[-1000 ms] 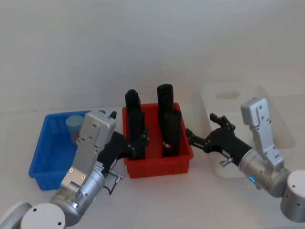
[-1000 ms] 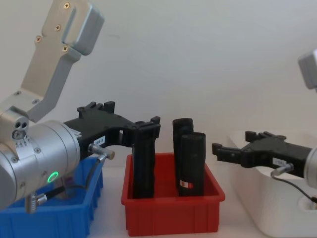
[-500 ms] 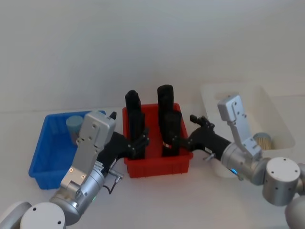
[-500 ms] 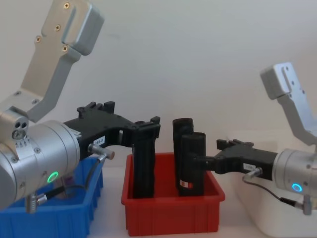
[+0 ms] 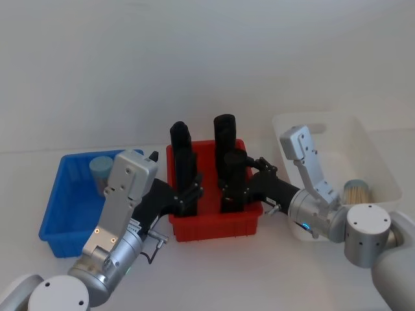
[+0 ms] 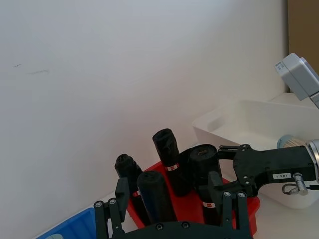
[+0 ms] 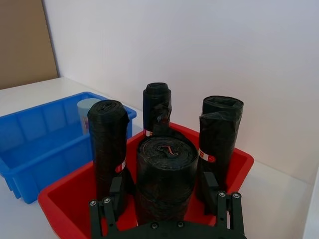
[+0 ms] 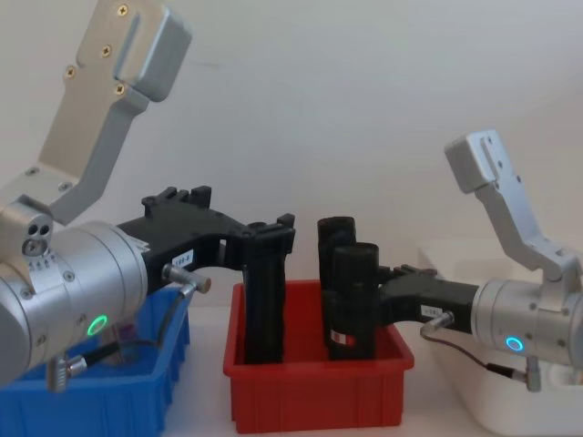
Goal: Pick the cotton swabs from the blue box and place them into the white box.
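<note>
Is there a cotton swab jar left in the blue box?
Yes, one cotton swab jar with a pale lid stands in the far corner of the blue box.

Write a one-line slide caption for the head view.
Right gripper straddles a black roll in the red bin; one cotton swab jar remains in the blue box.

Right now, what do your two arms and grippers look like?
Both arms are silver metal with round joints and angular grey brackets. The left gripper and right gripper are black, with small white labels and thin cables. A green light glows on the left arm, blue on the right.
</note>
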Tool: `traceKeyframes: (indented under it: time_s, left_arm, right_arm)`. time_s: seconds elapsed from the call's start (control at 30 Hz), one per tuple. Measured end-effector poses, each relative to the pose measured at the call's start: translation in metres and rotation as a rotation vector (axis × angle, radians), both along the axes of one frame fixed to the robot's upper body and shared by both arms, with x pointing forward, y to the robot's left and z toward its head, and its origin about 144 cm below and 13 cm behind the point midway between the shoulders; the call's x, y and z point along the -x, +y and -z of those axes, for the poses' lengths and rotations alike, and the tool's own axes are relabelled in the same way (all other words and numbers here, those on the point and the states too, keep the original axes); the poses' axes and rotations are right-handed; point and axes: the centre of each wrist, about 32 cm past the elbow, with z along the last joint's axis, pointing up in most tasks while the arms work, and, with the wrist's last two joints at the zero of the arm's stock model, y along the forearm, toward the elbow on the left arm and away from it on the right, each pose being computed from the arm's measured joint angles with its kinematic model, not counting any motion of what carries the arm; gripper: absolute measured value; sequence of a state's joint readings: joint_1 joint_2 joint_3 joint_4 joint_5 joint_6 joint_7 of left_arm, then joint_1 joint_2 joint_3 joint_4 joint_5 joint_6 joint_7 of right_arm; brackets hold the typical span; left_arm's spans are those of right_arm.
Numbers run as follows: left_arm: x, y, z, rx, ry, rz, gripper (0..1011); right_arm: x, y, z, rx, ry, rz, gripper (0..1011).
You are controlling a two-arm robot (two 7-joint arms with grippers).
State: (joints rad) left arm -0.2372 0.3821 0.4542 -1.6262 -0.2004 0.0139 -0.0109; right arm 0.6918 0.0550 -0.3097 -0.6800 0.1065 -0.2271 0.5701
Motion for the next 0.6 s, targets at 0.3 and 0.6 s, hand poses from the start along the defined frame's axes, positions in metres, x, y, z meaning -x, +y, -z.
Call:
traceKeyframes:
  time_s: [0.3, 0.6]
  left_arm:
    - [0.0, 0.0, 0.0, 0.0, 0.0, 0.0, 1004]
    - [0.0, 0.0, 0.0, 0.0, 0.0, 0.0, 1004]
  right_arm:
    - [-0.01, 0.004, 0.002, 0.0, 0.007, -0.035, 868]
    - [-0.014, 0.006, 0.004, -0.007, 0.001, -0.055, 589]
